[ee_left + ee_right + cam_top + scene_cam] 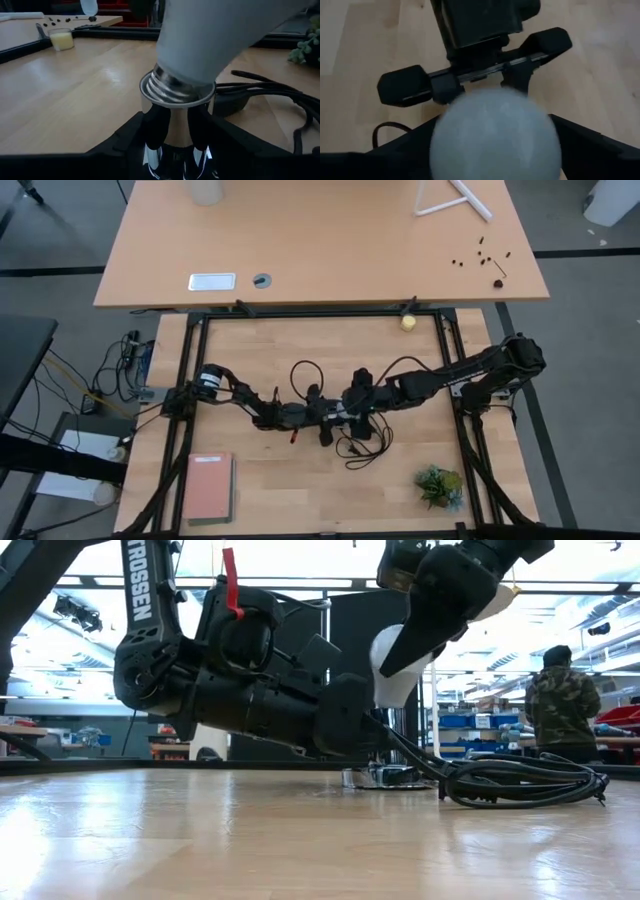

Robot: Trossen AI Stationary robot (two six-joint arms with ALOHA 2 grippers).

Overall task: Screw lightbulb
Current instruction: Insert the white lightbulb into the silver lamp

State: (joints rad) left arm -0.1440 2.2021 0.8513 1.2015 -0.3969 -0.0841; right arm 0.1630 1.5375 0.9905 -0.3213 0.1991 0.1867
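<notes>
The left claw [175,145] is clamped on the shiny chrome socket [175,155], one dark finger on each side of it, low over the middle of the wooden desk [300,490]. The lightbulb [215,40], white and frosted with a ridged metal base, stands tilted with that base in the socket's mouth. The right claw [358,395] sits around the bulb's round top; whether its fingers press the glass or stand just off it cannot be told. One black cord [520,785] lies looped on the desk just beside the socket. Farther out the smooth pale boards are bare up to the black frame rails. One yellowish candle [408,323] rests at the far rail, one small green plant [440,485] and one pink book [208,486] near the front corners, well apart from both arms.
</notes>
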